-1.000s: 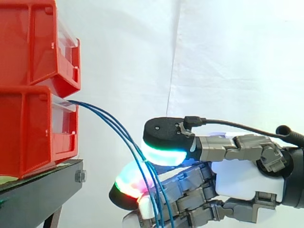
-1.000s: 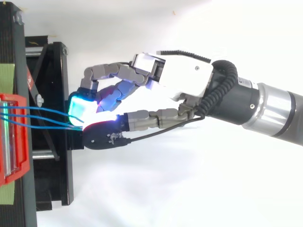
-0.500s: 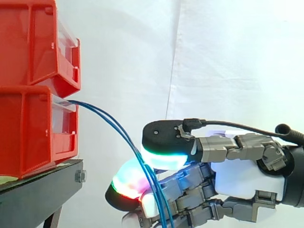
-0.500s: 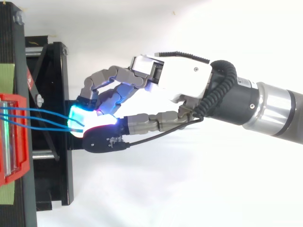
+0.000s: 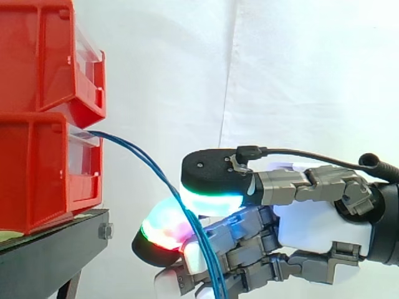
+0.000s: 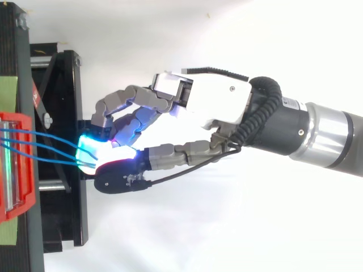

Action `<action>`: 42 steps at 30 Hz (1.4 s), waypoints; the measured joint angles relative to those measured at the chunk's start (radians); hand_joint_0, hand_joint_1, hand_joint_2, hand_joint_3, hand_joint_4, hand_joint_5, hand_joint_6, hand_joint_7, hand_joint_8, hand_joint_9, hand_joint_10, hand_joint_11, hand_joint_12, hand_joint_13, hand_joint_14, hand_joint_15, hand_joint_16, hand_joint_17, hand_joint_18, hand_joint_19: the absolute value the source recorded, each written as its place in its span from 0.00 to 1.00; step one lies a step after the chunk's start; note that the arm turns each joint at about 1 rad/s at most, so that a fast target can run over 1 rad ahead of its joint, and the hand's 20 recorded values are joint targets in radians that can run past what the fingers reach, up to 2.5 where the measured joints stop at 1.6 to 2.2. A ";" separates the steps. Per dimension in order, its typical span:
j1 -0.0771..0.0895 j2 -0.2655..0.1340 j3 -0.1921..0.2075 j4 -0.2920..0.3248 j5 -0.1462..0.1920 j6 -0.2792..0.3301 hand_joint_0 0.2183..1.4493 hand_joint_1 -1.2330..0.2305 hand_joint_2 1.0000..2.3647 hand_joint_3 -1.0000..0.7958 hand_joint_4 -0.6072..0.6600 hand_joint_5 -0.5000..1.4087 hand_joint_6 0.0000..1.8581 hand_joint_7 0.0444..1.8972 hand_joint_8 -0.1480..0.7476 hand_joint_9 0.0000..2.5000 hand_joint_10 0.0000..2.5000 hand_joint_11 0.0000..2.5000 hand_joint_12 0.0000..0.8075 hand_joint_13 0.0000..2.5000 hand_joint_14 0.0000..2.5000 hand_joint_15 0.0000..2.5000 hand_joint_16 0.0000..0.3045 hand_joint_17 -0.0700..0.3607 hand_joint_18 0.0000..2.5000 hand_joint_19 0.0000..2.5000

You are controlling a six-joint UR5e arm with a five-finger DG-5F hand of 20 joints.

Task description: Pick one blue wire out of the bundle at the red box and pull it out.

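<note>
1. A white curtain (image 5: 299, 75) hangs behind the work, and a black stand (image 5: 50, 255) carries a red box (image 5: 37, 174) with a second red bin (image 5: 37, 56) stacked on top of it.
2. The blue wires (image 5: 140, 160) come out of the clear front of the red box, near its top edge. They arc outward and down, away from the box, lying close together.
3. From above, three wire strands (image 6: 51, 141) lie spread apart at the red box and converge as they leave it.
4. Well clear of the box front, the wires pass between two glowing fingertips (image 5: 212, 200), one cyan-green above and one red-green below.
5. The robot hand (image 5: 312, 224) is closed in a pinch on the wires, its other fingers curled beneath. I cannot tell how many strands the pads actually catch.
6. The hand sits apart from the red box, lower than the box's front lip, with its wrist pointing away from the box.
</note>
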 measured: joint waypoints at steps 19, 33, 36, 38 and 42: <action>-0.002 0.030 0.001 -0.055 -0.039 0.025 0.47 0.38 0.01 0.47 0.76 0.19 0.40 0.52 0.62 0.43 0.01 0.28 0.55 0.37 0.01 0.18 0.18 0.45 0.34 0.22; -0.004 0.033 0.001 -0.059 -0.047 0.036 0.34 0.34 0.01 0.47 0.80 0.17 0.43 0.45 0.60 0.39 0.01 0.30 0.56 0.35 0.01 0.17 0.19 0.47 0.35 0.20; -0.005 0.034 0.001 -0.059 -0.047 0.040 0.33 0.32 0.01 0.45 0.79 0.16 0.44 0.45 0.60 0.38 0.01 0.30 0.56 0.34 0.01 0.17 0.19 0.47 0.34 0.19; -0.005 0.036 0.001 -0.059 -0.047 0.041 0.32 0.30 0.01 0.38 0.77 0.16 0.45 0.44 0.60 0.38 0.01 0.30 0.56 0.34 0.01 0.17 0.19 0.47 0.34 0.19; -0.006 0.043 0.001 -0.060 -0.047 0.042 0.35 0.28 0.01 0.34 0.75 0.16 0.46 0.41 0.60 0.38 0.01 0.30 0.56 0.34 0.01 0.17 0.19 0.47 0.34 0.19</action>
